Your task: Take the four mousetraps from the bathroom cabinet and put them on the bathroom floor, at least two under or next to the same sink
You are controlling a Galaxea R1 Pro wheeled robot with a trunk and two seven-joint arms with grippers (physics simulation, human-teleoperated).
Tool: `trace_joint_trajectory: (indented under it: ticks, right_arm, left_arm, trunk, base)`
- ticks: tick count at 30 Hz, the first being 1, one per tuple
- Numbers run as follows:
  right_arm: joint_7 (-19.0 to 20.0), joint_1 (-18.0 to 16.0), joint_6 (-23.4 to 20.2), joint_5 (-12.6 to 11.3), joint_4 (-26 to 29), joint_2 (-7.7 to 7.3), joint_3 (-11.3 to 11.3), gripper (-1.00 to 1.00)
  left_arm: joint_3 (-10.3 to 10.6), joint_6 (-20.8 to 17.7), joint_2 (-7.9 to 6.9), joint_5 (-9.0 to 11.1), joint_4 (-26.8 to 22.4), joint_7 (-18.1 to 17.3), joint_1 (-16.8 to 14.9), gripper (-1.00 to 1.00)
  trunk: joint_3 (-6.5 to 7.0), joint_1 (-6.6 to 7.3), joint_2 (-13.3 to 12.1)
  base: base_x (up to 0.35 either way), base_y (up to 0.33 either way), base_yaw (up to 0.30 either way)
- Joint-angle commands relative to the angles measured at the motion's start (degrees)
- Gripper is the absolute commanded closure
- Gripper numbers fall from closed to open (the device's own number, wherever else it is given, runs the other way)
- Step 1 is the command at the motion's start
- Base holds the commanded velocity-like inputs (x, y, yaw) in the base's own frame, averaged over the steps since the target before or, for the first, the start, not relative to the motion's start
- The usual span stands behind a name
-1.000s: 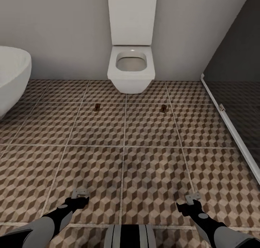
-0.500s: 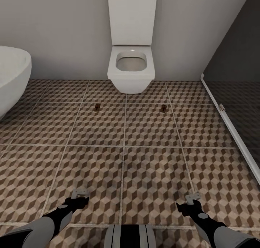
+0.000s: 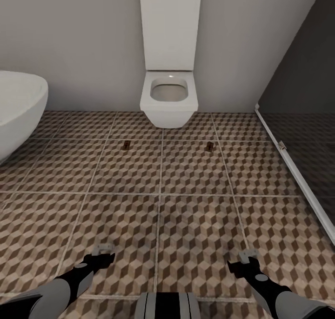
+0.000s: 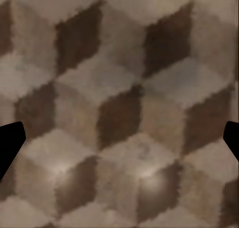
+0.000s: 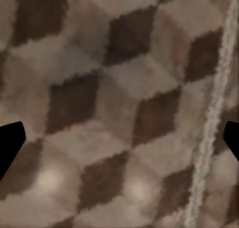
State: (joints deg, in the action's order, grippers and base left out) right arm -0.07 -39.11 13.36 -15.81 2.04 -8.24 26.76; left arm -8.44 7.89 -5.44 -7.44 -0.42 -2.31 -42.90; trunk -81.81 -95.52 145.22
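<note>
At the bottom of the head view we hold both arms low and forward over the bathroom floor (image 3: 139, 216), the left gripper (image 3: 103, 250) at lower left and the right gripper (image 3: 248, 255) at lower right. Each wrist view looks straight down on cube-patterned tile, with the dark fingertips only at the two side edges of the picture, so we read both claws as spread apart with nothing between them. We judge the arms are carried this way because we are in transit rather than reaching: nothing lies within their grasp, and the empty hands suggest we are between trips to the cabinet or checking placements.

Further up, just above the middle of the frame, two small dark-brown flat objects lie on the tiles, well apart from each other: one mousetrap (image 3: 125, 145) left of centre and a second mousetrap (image 3: 210, 146) right of centre. They are too small for us to make out springs, but their shape and colour fit the traps. Both rest on the same tiled surface, flanking the front of the toilet (image 3: 169, 96), which hangs on the far wall at upper centre; its bowl is open and looks empty.

At the left edge curves the white bathroom sink, part of its inside visible to us. At right runs a dark glass shower partition (image 3: 302, 123) on a white floor rail.
</note>
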Motion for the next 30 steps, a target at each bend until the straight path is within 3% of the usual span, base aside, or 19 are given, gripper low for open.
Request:
trace_joint_trajectory:
  ticks: [1, 30]
  right_arm:
    - [0.0, 0.0, 0.2, -0.5, 0.0, 0.01, 0.5, -1.0]
    - [0.0, 0.0, 0.1, -0.5, 0.1, 0.12, 0.5, -1.0]
  left_arm:
    - [-0.5, 0.2, 0.0, -0.6, 0.1, -0.1, 0.0, -1.0]
    - [-0.6, 0.1, 0.77, -0.2, 0.1, 0.5, 0.0, -1.0]
  trunk:
    - [0.2, 0.03, 0.0]
    - [6.62, 0.78, -0.4]
  base:
    - [0.0, 0.0, 0.0]
    - [0.0, 0.0, 0.0]
